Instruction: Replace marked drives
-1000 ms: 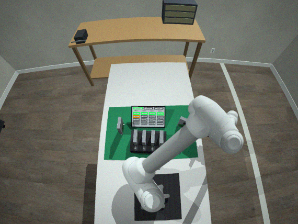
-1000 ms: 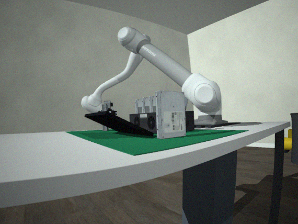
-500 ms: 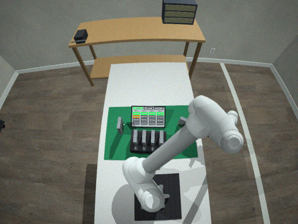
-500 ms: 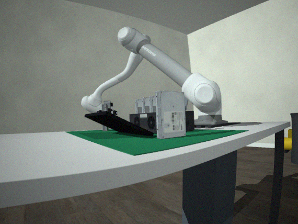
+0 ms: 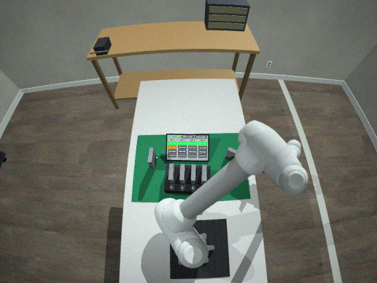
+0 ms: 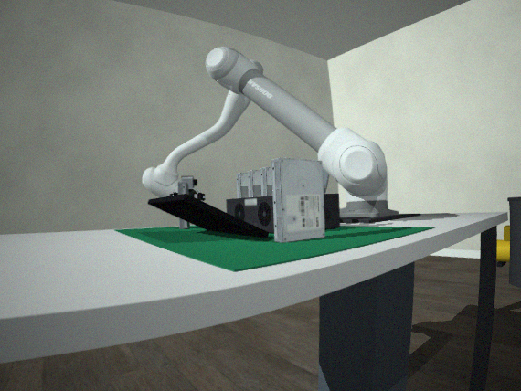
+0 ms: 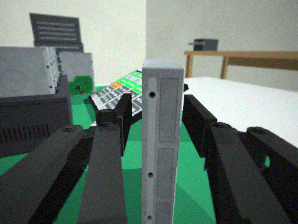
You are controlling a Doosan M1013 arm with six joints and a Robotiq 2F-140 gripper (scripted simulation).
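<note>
The black dock (image 5: 186, 180) stands on the green mat (image 5: 190, 166) with four grey drives upright in its bays. The screen (image 5: 187, 147) leans behind it and shows one orange cell in the leftmost column. One grey drive (image 5: 151, 158) stands on edge on the mat left of the screen; it is also in the side view (image 6: 298, 199). Another grey drive (image 7: 160, 145) (image 5: 230, 153) stands upright on the mat at the right. My gripper (image 7: 157, 107) is open and straddles this drive, with a gap on each side of it. My arm hides the gripper in the top view.
A wooden shelf table (image 5: 173, 40) stands beyond the white bench, with a drawer box (image 5: 227, 14) and a small black box (image 5: 102, 44) on it. My arm (image 5: 218, 178) crosses over the dock's right side. The arm's base (image 5: 198, 248) sits at the near end.
</note>
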